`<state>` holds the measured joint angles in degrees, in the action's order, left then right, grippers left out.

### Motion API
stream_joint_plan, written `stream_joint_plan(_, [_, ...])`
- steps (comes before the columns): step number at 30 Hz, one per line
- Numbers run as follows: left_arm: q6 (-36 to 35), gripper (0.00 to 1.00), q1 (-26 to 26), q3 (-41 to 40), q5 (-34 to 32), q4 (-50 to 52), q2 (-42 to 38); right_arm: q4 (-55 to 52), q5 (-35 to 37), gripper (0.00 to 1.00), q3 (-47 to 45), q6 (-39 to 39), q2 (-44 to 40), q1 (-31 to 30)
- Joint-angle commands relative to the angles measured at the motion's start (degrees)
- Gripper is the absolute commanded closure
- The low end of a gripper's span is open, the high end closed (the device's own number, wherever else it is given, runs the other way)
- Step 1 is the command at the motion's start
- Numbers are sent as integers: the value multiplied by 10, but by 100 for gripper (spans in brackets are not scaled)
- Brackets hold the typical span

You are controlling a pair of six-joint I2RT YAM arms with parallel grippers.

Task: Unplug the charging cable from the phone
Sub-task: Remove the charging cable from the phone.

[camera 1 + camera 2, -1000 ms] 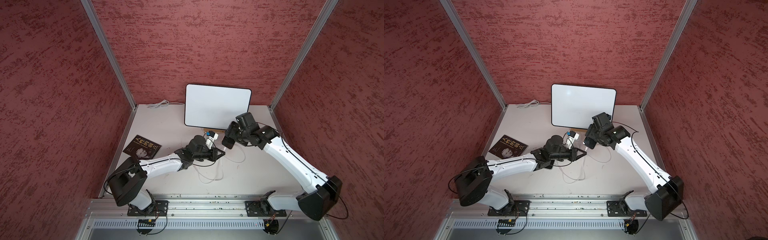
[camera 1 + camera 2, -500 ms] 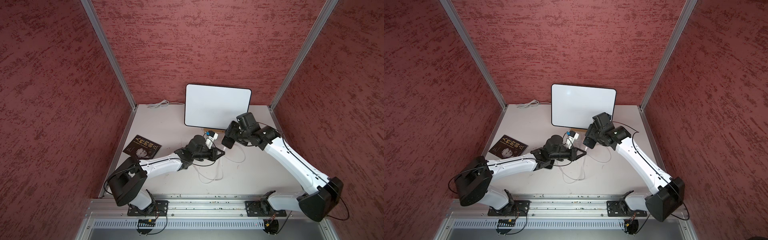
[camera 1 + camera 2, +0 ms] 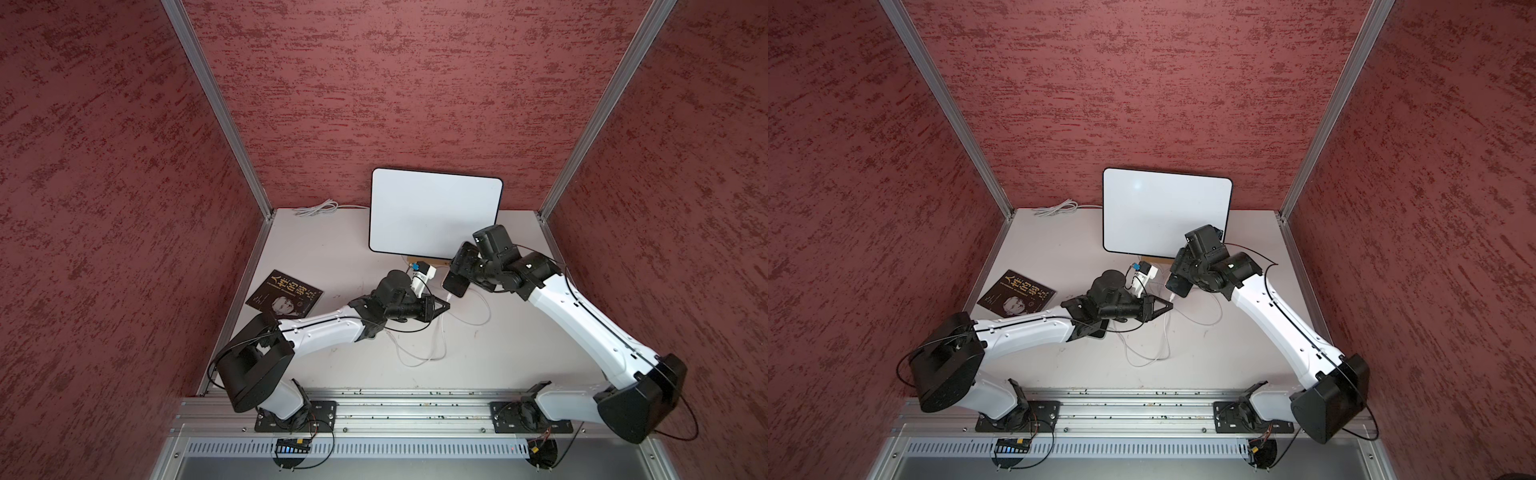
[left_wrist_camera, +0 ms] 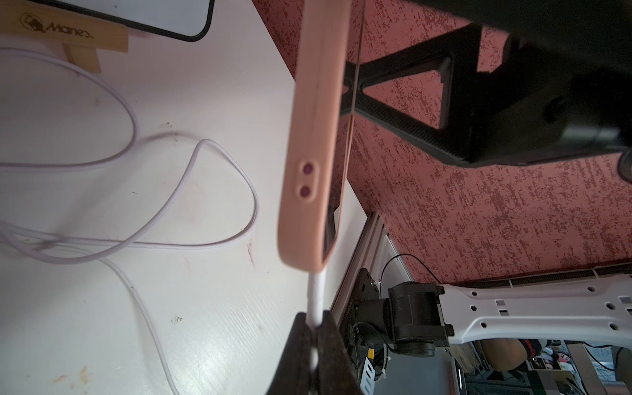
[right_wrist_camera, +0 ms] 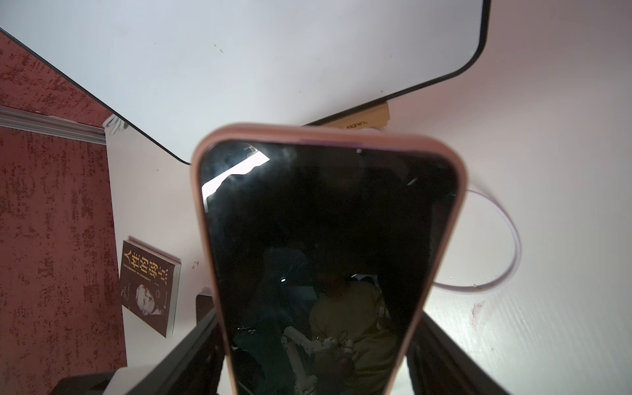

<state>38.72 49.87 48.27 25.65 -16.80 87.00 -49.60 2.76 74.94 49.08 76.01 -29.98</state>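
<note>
The phone (image 5: 328,239), dark-screened in a pink case, hangs above the table between my two arms; both top views show it (image 3: 455,284) (image 3: 1177,286). My right gripper (image 5: 318,318) is shut on it, one finger along each long edge. The white charging cable (image 4: 191,178) lies looped on the table. Its plug (image 4: 316,290) sits in the phone's lower end (image 4: 304,246). My left gripper (image 4: 316,323) is shut on that plug just below the phone; a top view shows its tip (image 3: 444,307).
A white board with a black rim (image 3: 434,216) leans on a wooden stand (image 4: 65,34) at the back. A dark book (image 3: 284,295) lies at the left. The white piece with a blue tag (image 3: 422,274) is the camera mount on my left wrist. A second coiled cable (image 3: 318,208) rests by the back wall.
</note>
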Motion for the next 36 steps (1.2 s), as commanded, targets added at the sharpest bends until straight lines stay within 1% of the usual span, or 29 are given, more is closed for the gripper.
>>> stream_joint_plan(1, [-10, 100, -3, -8, -1, -7, -7, 18, -8, 70, 24, 6, -10, -9])
stream_joint_plan(6, [-10, 100, -4, -8, -1, -7, -9, 18, -7, 72, 27, 7, -10, -9])
stream_joint_plan(29, [-10, 100, -3, -13, -1, -7, -13, 9, 4, 72, 50, -3, 1, -9])
stream_joint_plan(36, [-13, 100, -3, -8, 4, -4, -15, 8, 3, 74, 54, -6, 8, -8])
